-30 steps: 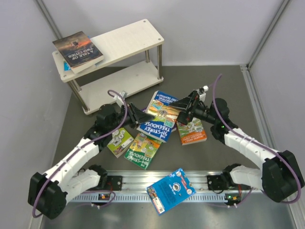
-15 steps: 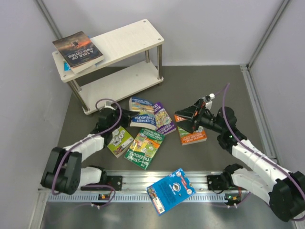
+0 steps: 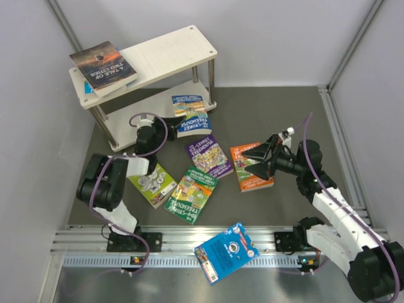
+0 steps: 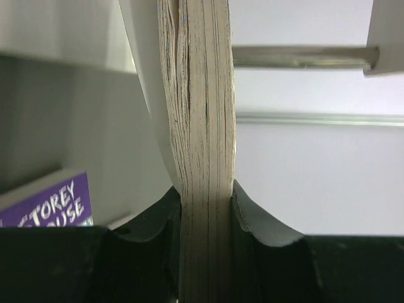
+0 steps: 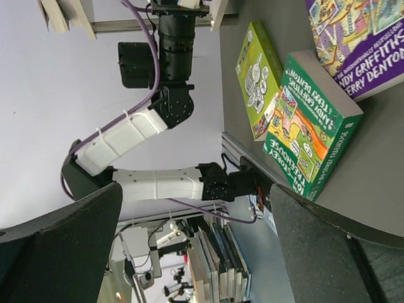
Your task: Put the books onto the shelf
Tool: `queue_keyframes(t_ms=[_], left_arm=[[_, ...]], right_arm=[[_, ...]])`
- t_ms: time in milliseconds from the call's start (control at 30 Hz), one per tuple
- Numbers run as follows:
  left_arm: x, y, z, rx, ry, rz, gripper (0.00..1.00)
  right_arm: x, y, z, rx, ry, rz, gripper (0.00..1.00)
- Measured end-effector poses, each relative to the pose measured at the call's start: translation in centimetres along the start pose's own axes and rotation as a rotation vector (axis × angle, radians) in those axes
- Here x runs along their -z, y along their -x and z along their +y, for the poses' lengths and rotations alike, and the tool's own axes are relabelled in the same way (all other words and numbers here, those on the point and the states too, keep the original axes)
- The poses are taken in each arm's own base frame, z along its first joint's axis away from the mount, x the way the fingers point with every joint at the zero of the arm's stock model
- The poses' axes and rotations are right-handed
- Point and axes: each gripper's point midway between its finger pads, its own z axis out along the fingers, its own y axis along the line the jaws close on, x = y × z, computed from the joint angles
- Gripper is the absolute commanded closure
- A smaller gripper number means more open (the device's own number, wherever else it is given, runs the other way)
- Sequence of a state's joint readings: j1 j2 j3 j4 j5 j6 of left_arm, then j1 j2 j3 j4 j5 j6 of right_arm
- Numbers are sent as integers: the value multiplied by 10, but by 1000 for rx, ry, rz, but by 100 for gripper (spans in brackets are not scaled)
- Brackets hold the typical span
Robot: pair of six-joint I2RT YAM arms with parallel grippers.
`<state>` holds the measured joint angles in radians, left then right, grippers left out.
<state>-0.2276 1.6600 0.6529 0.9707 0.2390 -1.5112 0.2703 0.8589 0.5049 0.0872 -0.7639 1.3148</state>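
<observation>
Two pale wooden boards on silver metal posts make up the small shelf (image 3: 170, 53) at the far left corner of the dark grey worktop (image 3: 284, 120). On the left end of its top board lies the dark "Tale of Two Cities" paperback (image 3: 103, 65), overhanging the edge, with a blue corner of another book showing beneath it.

Your left gripper (image 4: 203, 208) is pinching the blue Treehouse paperback (image 3: 191, 115) through its thickness. The wrist camera shows the page edge clamped between the black jaws. That book sits at the front edge of the lower board, near its right end; you cannot tell whether it rests on the board.

Toward the near left of the worktop the lime-green paperback (image 3: 152, 183) lies flat, the green Treehouse paperback (image 3: 191, 197) just beside it, and the purple paperback (image 3: 209, 155) beyond that, mid-worktop. The bright blue paperback (image 3: 226, 251) lies across the aluminium rail (image 3: 170, 243) at the near edge.

Your right gripper (image 3: 255, 158) hangs over the orange paperback (image 3: 251, 167) — jaws spread wide, holding nothing.
</observation>
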Motion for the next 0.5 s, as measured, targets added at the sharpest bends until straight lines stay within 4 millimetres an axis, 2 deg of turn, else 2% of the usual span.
queue_keyframes(t_ms=[67, 167, 300, 500], left_arm=[[-10, 7, 6, 16, -11, -32, 100], [-32, 21, 27, 34, 14, -81, 100], [-70, 42, 42, 34, 29, -125, 100], [-120, 83, 22, 14, -43, -172, 100]], right_arm=[[3, 4, -4, -5, -11, -4, 0], [7, 9, -10, -14, -21, -2, 0], [8, 15, -19, -34, -43, 5, 0], [6, 22, -16, -23, -57, 24, 0]])
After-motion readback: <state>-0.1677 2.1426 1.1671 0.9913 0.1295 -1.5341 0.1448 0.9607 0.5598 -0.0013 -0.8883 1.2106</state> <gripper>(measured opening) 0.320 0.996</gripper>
